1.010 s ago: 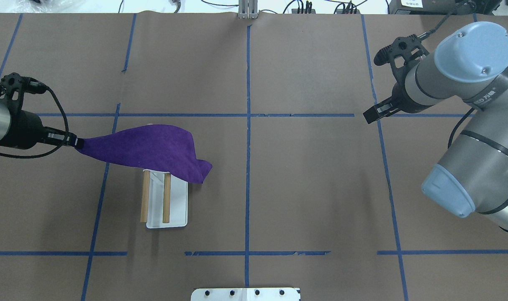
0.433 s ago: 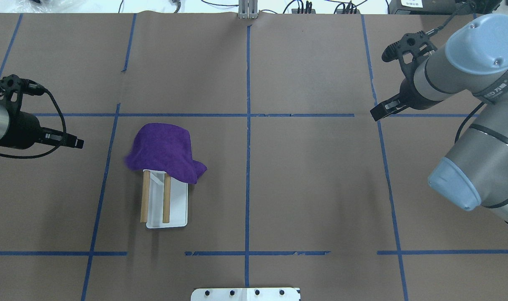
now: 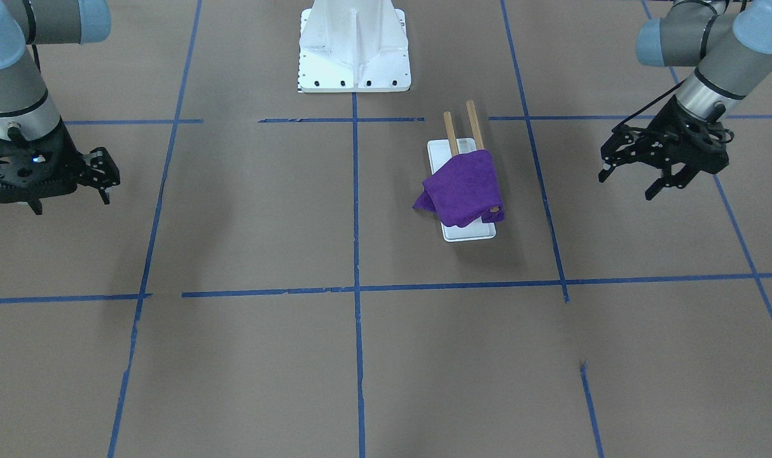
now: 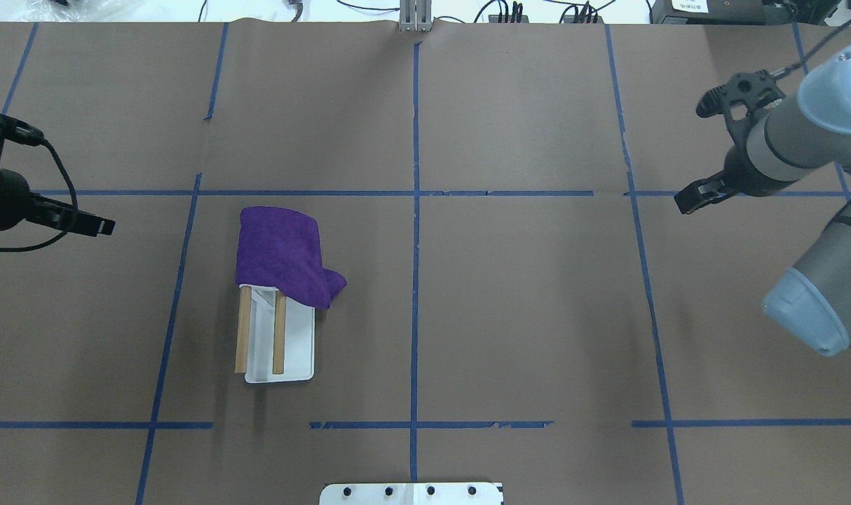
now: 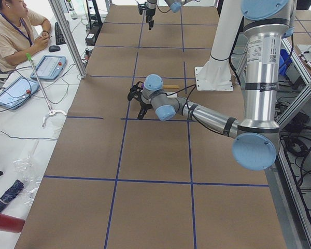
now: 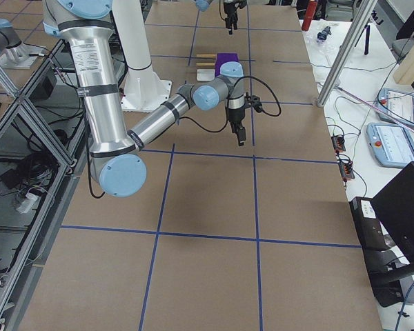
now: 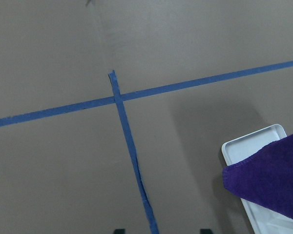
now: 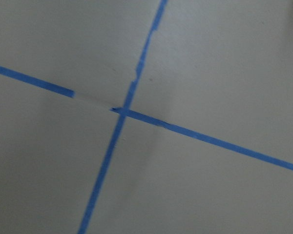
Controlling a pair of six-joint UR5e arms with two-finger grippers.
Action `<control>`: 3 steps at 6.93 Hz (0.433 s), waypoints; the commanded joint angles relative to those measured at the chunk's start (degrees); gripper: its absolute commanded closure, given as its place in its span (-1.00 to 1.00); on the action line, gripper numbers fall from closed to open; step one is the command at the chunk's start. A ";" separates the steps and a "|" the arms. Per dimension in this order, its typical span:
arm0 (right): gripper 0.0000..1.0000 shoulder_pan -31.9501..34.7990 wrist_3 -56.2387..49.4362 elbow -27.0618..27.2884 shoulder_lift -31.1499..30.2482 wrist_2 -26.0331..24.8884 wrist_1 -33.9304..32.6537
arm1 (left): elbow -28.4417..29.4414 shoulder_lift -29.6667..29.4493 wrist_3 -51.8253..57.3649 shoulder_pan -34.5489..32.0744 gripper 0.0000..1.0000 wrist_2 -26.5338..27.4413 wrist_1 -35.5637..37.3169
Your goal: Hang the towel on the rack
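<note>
1. The towel (image 4: 280, 252) lies draped across both dowels at the far end of the rack (image 4: 299, 354), on the left half of the worktop (image 4: 523, 315). The near halves of the dowels are bare.
2. The drape is uneven. In the overhead view a bunched corner hangs off the rack's right side, toward the middle of the worktop. In the front-facing view one dowel tip peeks out from under the cloth's edge.
3. The left gripper (image 4: 104, 226) is well to the left of the rack, clear of the cloth. Its fingers stand apart and hold nothing. Its wrist camera shows only one towel corner and the edge of the rack's base at the frame's right.
4. The right gripper (image 4: 685, 202) hovers far off over the right side of the worktop, with only blue tape lines beneath it. Its fingers are wide apart.
5. Judged from this, the hanging step looks done and the task is at or near its end, with neither arm touching the towel.
6. The next move probably calls for little: take both arms away without brushing the cloth. For a squarer hang, the left fingers would need to pinch the bunched corner and spread it along the dowels without dragging the light rack.
</note>
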 commanded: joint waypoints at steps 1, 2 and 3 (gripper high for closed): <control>-1.00 8.13 -3.82 -2.92 -6.16 -0.35 -0.04 | 3.62 0.04 12.65 -11.16 -1.00 -3.47 11.80; -1.00 13.32 -9.25 -5.20 -6.96 6.62 -0.04 | 3.73 -2.06 14.77 -14.08 -1.00 -3.76 21.82; -1.00 19.55 -15.13 -8.18 -8.01 15.39 0.04 | 3.90 -2.95 14.88 -16.72 -1.00 -4.02 30.63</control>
